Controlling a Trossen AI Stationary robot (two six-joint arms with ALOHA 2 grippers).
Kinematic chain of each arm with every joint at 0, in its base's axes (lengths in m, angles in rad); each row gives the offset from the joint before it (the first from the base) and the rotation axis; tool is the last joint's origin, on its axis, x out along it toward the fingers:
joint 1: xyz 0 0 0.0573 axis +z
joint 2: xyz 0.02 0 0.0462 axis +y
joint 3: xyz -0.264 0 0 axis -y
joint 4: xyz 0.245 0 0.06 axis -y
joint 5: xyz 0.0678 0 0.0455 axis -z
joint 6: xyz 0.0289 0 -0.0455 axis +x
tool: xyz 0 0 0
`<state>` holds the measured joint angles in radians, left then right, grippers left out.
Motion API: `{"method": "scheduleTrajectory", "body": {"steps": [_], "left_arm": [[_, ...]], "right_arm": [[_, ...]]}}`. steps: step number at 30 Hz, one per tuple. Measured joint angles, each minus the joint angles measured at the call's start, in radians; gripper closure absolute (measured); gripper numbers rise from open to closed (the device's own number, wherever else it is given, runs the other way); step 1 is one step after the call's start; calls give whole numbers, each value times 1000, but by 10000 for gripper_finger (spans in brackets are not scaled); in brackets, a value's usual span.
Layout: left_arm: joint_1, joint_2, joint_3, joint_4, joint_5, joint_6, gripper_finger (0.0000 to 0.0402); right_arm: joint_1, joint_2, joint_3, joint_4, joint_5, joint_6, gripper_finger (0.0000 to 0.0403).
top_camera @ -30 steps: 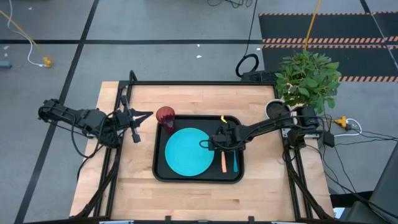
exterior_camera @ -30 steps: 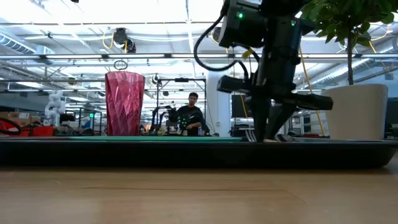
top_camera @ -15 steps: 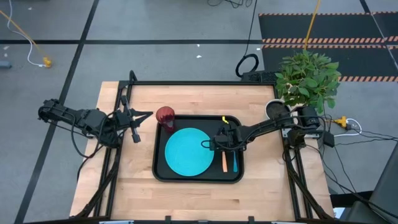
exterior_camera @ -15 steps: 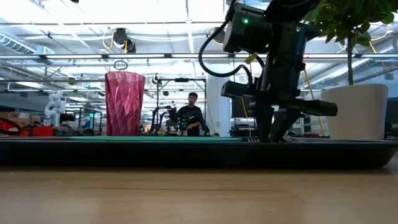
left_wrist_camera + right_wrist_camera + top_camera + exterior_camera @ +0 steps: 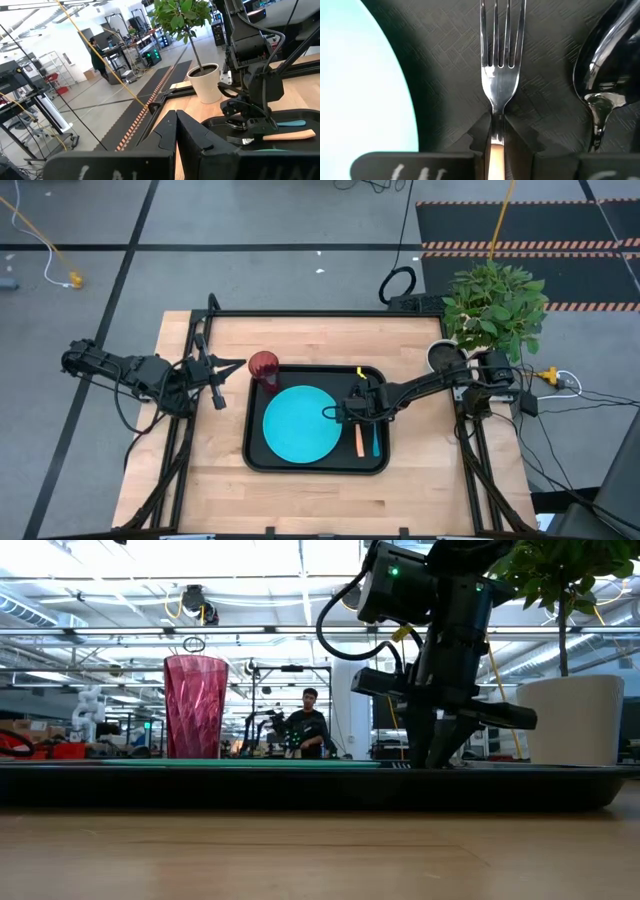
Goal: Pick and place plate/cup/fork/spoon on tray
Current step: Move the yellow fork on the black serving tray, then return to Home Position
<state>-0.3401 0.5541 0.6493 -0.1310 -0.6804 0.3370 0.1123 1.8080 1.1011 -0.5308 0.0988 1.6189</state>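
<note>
- All four pieces lie inside the black tray: the turquoise plate fills its middle, the dark red cup stands upright at its far-left corner, and the fork and spoon rest side by side, handles parallel, in the strip between the plate and the tray's right rim.
- The right gripper is down over the fork; in its wrist view the dark fingers close narrowly on the neck where the silver tines meet the orange handle, with the fork lying flat on the tray floor.
- By appearances only the release and withdrawal remain.
- Room is tight here: the plate's edge sits just beside the fork on one side and the spoon's bowl on the other, so a straight lift looks safest.
- The left gripper waits over the table's left edge, well apart from the tray, its jaws closed to a point with nothing between them.
- A potted plant stands at the far-right corner, clear of the tray.
</note>
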Motion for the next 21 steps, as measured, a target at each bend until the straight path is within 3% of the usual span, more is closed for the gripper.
{"method": "scheduleTrajectory", "body": {"steps": [13,21], "left_arm": [[0,0,0,0,0,0,392],[0,0,0,-9,0,0,392]], "right_arm": [[1,0,0,10,8,-14,283],[5,-35,-3,23,14,-67,269]]}}
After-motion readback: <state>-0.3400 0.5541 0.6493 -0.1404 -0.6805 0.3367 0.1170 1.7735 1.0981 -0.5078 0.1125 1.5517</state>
